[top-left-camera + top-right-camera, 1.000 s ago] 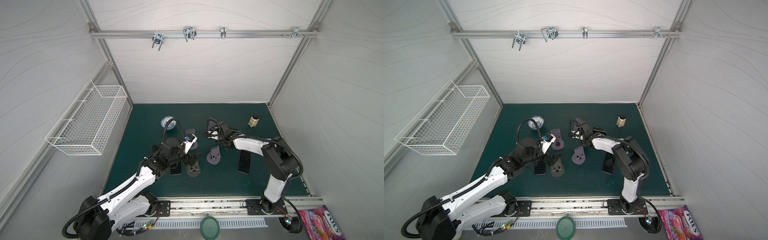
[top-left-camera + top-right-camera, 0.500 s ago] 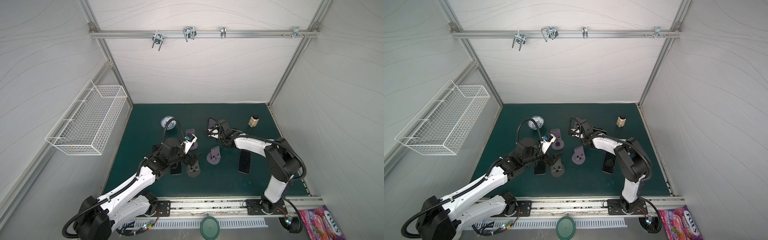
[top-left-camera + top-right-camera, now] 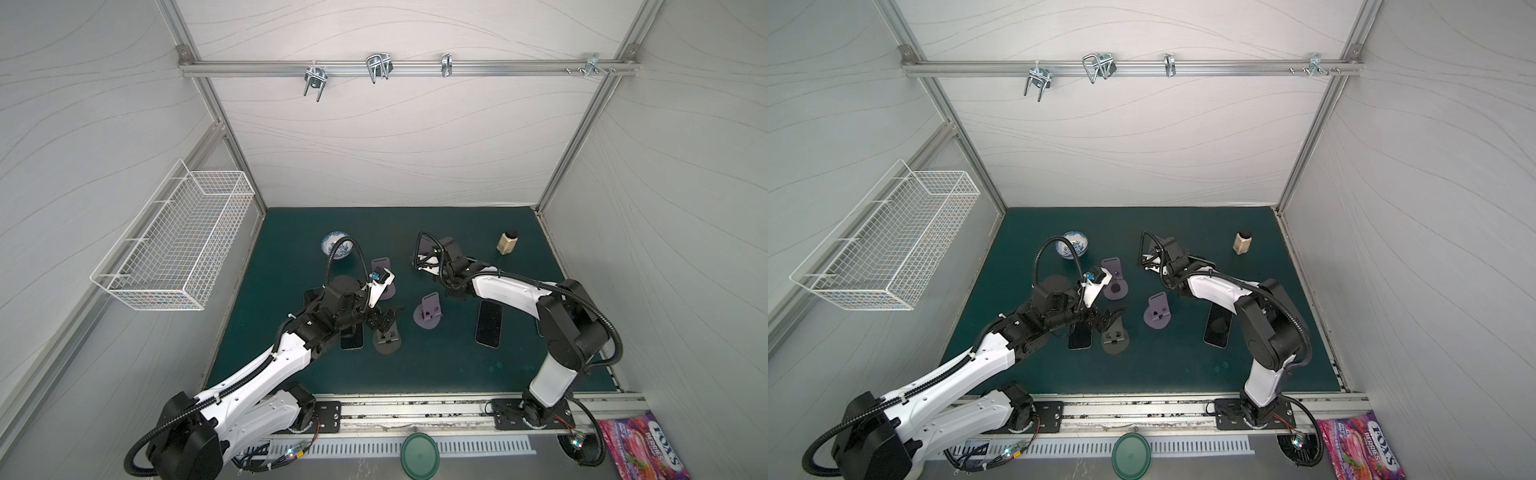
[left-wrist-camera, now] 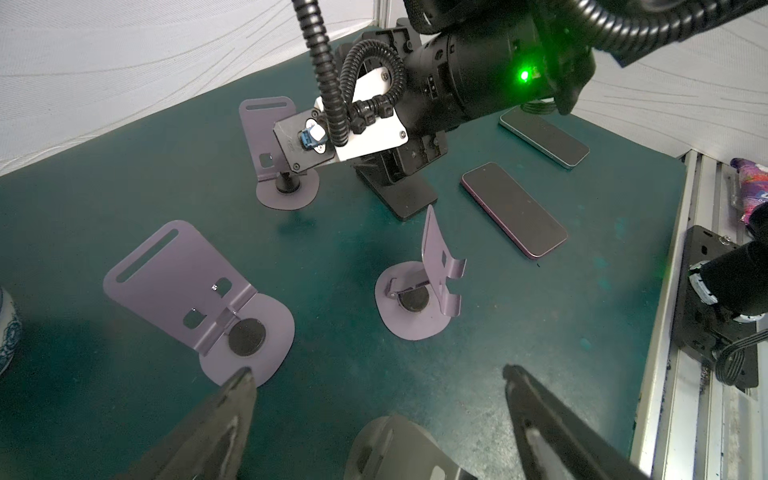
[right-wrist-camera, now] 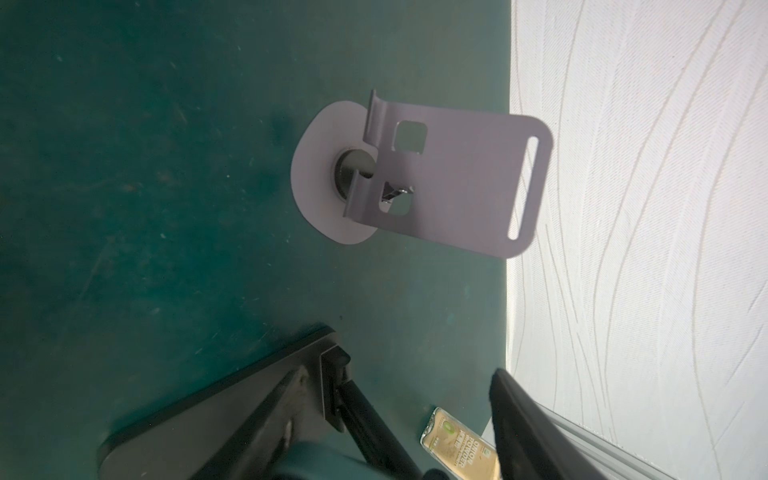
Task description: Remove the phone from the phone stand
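Top views: left gripper (image 3: pixel 388 319) hangs over the grey stand (image 3: pixel 387 343), front-left of bench ctr, jaws spread wide w/ nothing btwn them. A second phone (image 3: pixel 352 338) lies flat just beside that stand, partly under the left arm (image 3: pixel 286 353). Right arm (image 3: pixel 503 291) stretches to mid-bench, toward the back edge. The flat phone (image 3: pixel 1217 328) lies right of ctr, apart from the stands. A purple stand (image 3: pixel 428 312) stands btwn the two arms.

Left wrist: the left gripper's fingers (image 4: pixel 232 399) are wide apart, grey stand below them. Right gripper (image 4: pixel 399 164) sits low at the black stand (image 4: pixel 409 201). The flat phone and a silver-edged phone (image 4: pixel 544 135) lie beyond it.

Right wrist: right gripper's jaws are part-way apart, straddling the black stand's rods. Can't tell if they pinch anything, or if a phone sits there. Spice jar (image 5: pixel 457 449) shows btwn the fingers.
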`<state>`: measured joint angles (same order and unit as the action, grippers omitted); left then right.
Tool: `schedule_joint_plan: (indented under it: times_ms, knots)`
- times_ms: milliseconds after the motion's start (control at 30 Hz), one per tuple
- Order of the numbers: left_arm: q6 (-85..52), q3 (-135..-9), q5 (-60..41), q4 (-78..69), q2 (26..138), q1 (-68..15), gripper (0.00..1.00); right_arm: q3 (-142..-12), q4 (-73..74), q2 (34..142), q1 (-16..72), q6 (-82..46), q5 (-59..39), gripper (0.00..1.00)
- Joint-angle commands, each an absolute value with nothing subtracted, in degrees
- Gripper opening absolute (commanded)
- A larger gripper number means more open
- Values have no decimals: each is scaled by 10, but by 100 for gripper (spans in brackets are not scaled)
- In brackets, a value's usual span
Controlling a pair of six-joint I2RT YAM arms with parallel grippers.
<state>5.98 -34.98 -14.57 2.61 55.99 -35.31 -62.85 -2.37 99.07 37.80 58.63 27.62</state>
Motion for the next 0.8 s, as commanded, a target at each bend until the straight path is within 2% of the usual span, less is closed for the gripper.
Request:
schedule_joint_plan:
  times_ms: [0,767]
  knots:
    - [74,-362,-155,9,556,-356,94,-640,-27,956,381,578,278,49]
    - [82,-366,-150,13,564,-356,94,-649,-68,918,380,529,274,47]
